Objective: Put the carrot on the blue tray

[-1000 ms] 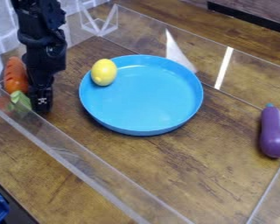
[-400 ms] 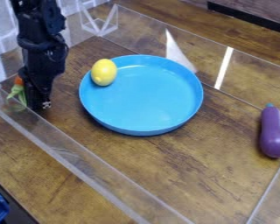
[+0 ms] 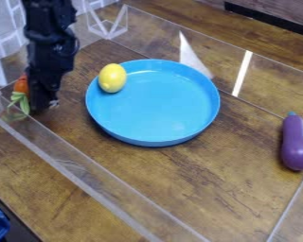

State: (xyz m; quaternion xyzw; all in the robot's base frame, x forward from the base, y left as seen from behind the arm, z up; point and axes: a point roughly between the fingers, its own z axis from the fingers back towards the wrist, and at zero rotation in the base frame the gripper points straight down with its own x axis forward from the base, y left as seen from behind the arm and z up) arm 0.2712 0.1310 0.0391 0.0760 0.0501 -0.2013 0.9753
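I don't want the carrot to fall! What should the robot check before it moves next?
1. The gripper is shut: ok.
2. The carrot is really pinched between the fingers: cannot tell, it is partly hidden.
3. The blue tray has bare room for it: ok.
4. The lemon lies near the tray's left rim, not in the middle: ok.
5. The eggplant is far off to the side: ok.

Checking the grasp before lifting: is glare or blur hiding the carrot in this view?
Camera view: low resolution and soft; the gripper itself hides most of the carrot, only orange and green slivers show. Camera view: white glare streaks on the clear wall sit beyond the blue tray, away from the carrot.
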